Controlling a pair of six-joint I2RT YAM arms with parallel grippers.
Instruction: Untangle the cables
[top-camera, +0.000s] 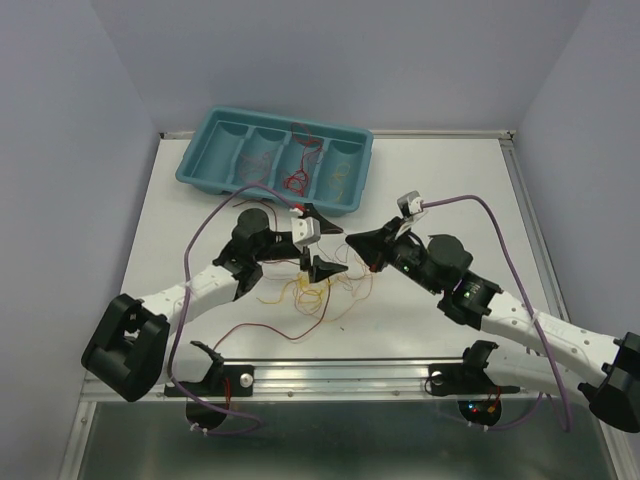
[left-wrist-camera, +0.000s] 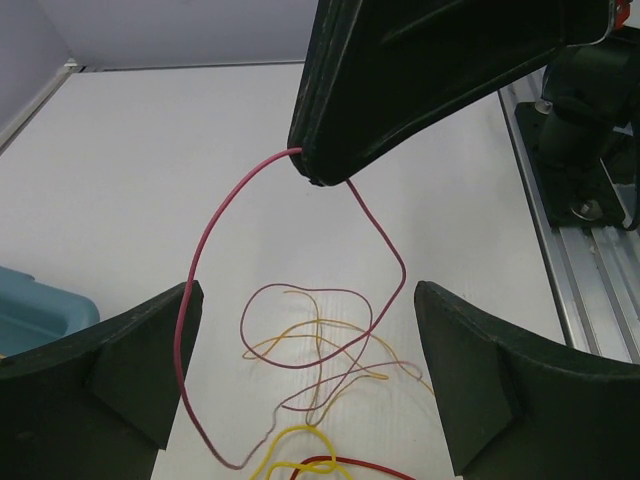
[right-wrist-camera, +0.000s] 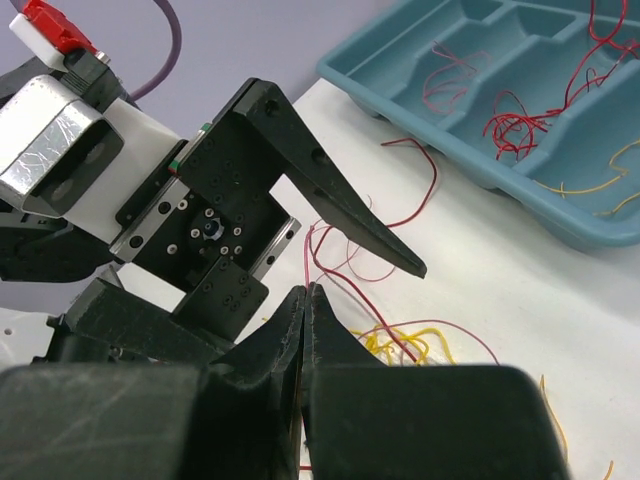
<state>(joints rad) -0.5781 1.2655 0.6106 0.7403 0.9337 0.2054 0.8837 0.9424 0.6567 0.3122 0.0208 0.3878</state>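
Note:
A tangle of thin yellow, orange and dark red cables (top-camera: 322, 292) lies on the white table between the arms, also in the left wrist view (left-wrist-camera: 320, 345) and the right wrist view (right-wrist-camera: 425, 343). My right gripper (top-camera: 350, 243) is shut on a pink-red cable (left-wrist-camera: 208, 245) and holds it raised above the pile; the cable leaves its closed tip (right-wrist-camera: 306, 292) and loops down to the table. My left gripper (top-camera: 328, 246) is open and empty, its fingers (left-wrist-camera: 150, 350) on either side of the pile just below the right tip. Both left fingers show in the right wrist view.
A teal tray (top-camera: 200, 160) with four compartments stands at the back; some hold red and yellow wires (right-wrist-camera: 515, 125). A long dark red wire (top-camera: 262, 330) trails toward the front rail (top-camera: 330, 375). Thick purple arm cables arc over both arms.

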